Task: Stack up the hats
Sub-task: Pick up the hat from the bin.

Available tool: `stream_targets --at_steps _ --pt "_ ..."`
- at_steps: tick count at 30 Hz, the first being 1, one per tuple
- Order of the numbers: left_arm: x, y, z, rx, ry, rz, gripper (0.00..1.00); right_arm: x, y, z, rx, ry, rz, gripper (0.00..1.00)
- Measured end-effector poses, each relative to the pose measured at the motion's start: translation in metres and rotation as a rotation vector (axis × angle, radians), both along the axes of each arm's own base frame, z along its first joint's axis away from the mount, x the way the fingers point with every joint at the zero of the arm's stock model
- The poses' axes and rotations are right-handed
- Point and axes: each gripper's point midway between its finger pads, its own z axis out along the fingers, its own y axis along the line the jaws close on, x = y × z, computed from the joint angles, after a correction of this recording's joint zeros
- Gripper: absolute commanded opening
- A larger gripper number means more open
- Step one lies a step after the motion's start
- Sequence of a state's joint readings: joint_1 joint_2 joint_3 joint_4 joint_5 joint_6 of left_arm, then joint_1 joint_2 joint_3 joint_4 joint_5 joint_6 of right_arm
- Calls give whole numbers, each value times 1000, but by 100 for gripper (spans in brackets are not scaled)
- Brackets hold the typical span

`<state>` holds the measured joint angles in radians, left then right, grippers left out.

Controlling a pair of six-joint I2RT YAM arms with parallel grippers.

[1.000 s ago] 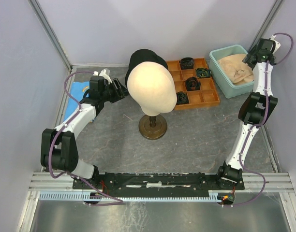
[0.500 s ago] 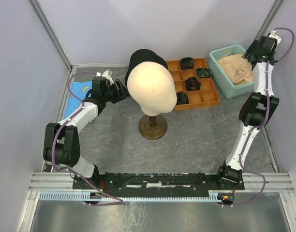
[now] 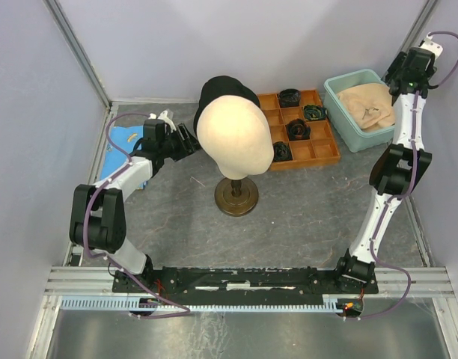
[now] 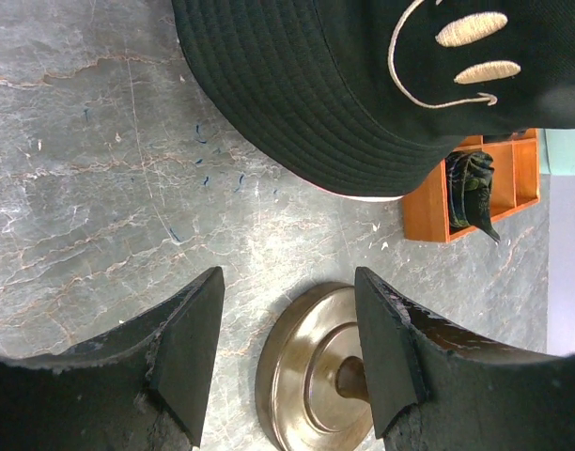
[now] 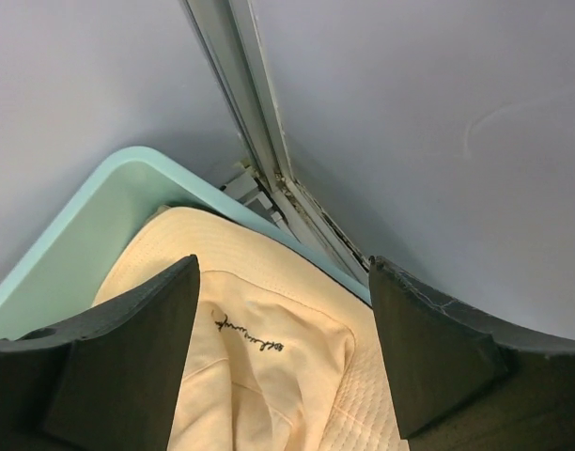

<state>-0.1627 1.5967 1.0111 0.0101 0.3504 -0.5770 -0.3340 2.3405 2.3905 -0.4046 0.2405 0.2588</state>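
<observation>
Plain beige soft fabric hat (image 5: 259, 362) crumpled in the teal plastic tub (image 5: 76, 249) at the far right corner of the grey marbled table (image 3: 304, 217), dark script stitching facing up, no clear long axis in the folds. Directly in front of the right gripper (image 5: 283, 272), centred between its two fingers, which stand wide apart with nothing held; close, but not touching as far as the wrist view shows. Probably a straight descent onto the crown from here, no sideways correction needed. Black soft fabric hat with a pale smiley logo (image 4: 363, 85) well apart from that, worn on the back of the cream egg-shaped mannequin head (image 3: 235, 134) above the brown round stand (image 4: 311, 381). Stitched brim running across the upper part of the left wrist view, ahead of the left gripper (image 4: 287, 291) and clear of it. Left fingers likewise spread, holding nothing, framing the stand's base rather than the brim. Each arm nearer its own hat: right to beige, left to black.
</observation>
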Motion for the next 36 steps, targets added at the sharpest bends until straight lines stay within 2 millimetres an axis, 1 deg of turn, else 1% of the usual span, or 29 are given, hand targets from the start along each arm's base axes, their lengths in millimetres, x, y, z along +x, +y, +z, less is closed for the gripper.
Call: stream_targets --at_steps 2,8,12,16,19,25,27,28,29,31,36 --pt "1 0 0 0 -1 0 64 2 -2 -10 -1 14 -5 81" --pt "6 1 -1 -4 -3 7 64 7 -5 -47 12 76 -4 82" --pt "8 0 -3 -11 4 11 64 8 -6 -59 19 94 -6 82" --pt "9 0 -1 -14 2 13 64 7 -7 -61 22 98 -8 79" --pt "9 0 -1 -15 -2 13 64 7 -7 -61 24 97 -8 72" --pt "10 0 0 -15 -3 13 64 7 -6 -63 36 95 -11 63" --pt "10 0 0 -15 -3 13 64 7 -6 -66 41 99 -12 58" --pt "10 0 -1 -15 -3 13 64 6 -6 -69 45 104 -13 54" --pt "10 0 -1 -15 -3 13 64 5 -6 -71 48 106 -13 46" --pt "10 0 -1 -15 -3 13 64 5 -7 -75 54 108 -16 34" --pt "10 0 0 -19 -1 15 64 7 -8 -76 65 87 -16 24"
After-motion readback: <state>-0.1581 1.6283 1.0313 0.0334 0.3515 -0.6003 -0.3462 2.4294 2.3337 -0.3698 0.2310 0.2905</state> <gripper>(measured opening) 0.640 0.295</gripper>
